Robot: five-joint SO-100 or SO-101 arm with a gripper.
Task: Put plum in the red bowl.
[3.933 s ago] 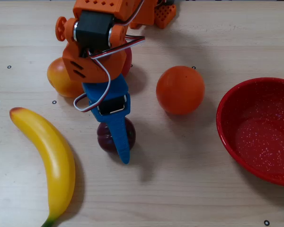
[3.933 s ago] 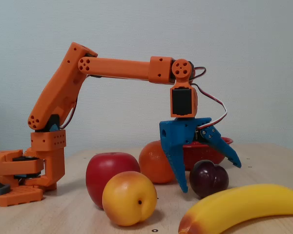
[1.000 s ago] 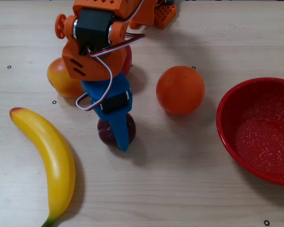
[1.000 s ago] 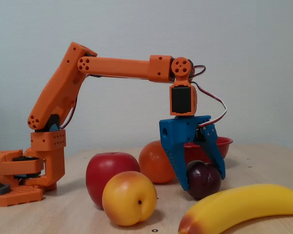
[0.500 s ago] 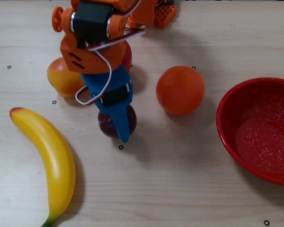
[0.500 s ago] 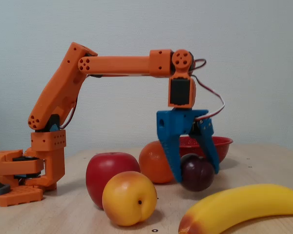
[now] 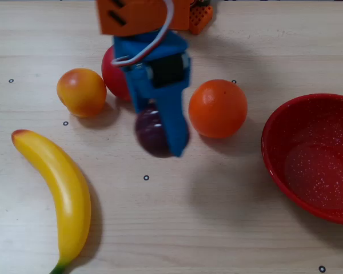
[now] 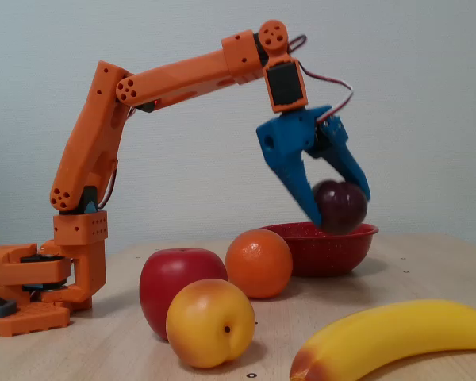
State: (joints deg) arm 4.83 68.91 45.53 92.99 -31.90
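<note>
Overhead view. The plum [image 7: 152,135] is seen clamped between the blue fingers of the gripper [image 7: 167,137], blurred, over the wooden table [image 7: 217,217]. It lies between the orange [image 7: 218,108] at the right and the peach-like fruit [image 7: 81,92] at the left, with the red apple [image 7: 114,74] partly hidden under the arm. The red bowl [image 7: 280,171] is placed at the right edge, well apart from the plum. A banana [image 7: 63,194] is laid along the lower left.

Fixed view. The plum [image 8: 340,205] is shown lifted clear of the table, held by the gripper [image 8: 337,208], whose fingers are closed against its two sides. It is carried above the height of the red bowl [image 8: 325,254], whose rim appears just below it. The orange [image 8: 259,263], the red apple [image 8: 172,287], the peach-like fruit [image 8: 210,323] and the banana [image 8: 397,333] are left resting on the table [image 8: 428,262].
</note>
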